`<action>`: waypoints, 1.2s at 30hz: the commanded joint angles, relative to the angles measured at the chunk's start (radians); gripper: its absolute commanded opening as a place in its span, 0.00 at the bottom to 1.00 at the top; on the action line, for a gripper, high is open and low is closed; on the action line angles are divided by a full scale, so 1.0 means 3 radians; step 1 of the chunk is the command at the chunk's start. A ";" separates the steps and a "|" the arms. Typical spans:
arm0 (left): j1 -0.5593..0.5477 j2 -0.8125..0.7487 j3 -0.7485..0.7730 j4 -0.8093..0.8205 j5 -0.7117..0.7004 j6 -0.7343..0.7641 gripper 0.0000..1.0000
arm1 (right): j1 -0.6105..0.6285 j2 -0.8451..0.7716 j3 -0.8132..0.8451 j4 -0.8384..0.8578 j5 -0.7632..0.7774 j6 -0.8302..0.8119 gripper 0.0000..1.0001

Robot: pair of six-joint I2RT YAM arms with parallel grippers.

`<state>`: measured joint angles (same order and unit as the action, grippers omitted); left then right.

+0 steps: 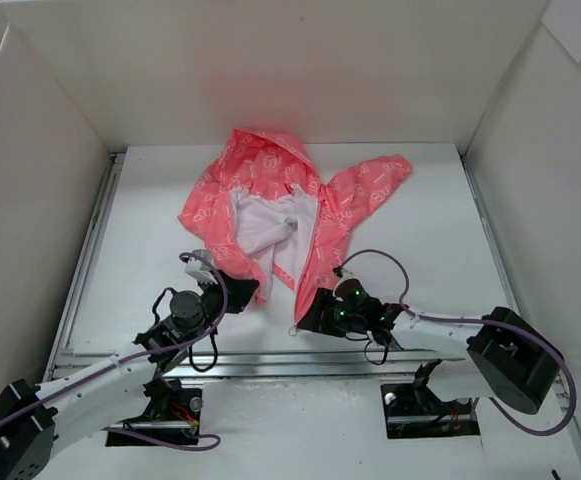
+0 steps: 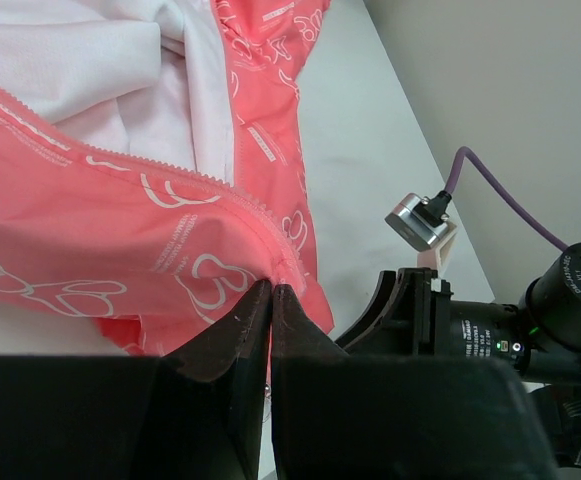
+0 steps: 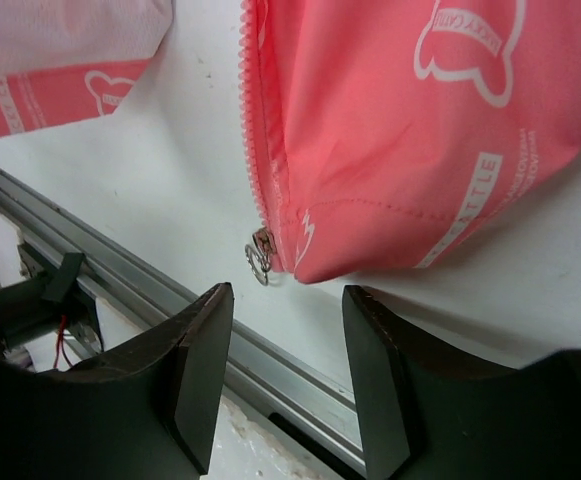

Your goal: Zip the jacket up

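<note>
We see bare desk (image 1: 140,230) on either side of the jacket (image 1: 290,200). White walls (image 1: 40,180) close three sides, and a metal rail (image 3: 110,262) runs just beside its near hem, close to the right claw (image 3: 288,310).

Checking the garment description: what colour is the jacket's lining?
White, against the coral-pink jacket; the lining shows best in the top external view.

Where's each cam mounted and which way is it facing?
Top external: above, behind the robot, looking down at the jacket; left arm and right arm show.
Left wrist: looks along the left gripper, shut on the jacket's edge; right arm beyond.
Right wrist: faces the zipper slider between open right gripper fingers.
Shared: jacket in all.
</note>
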<state>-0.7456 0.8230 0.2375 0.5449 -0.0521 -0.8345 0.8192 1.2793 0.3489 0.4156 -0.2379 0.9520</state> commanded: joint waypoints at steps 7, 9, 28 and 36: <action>-0.0051 0.0074 0.0149 0.0203 0.0076 -0.0046 0.00 | 0.0015 0.0266 -0.0048 0.0409 0.0251 0.0257 0.37; -0.0051 0.0079 0.0159 0.0193 0.0097 -0.0046 0.00 | 0.0015 0.0297 -0.0074 0.0470 0.0312 0.0288 0.37; -0.0051 -0.0054 0.0170 0.0116 -0.0011 -0.0072 0.00 | 0.0020 0.0343 -0.0084 0.0828 0.0338 0.0309 0.00; -0.0020 0.0023 0.0517 -0.0093 -0.0051 -0.0020 0.00 | 0.0000 -0.0347 0.0059 0.1713 0.0159 -0.0007 0.00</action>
<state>-0.7536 0.8295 0.3016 0.4835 -0.0570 -0.8509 0.8188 1.2617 0.3038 0.7486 -0.1841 1.0214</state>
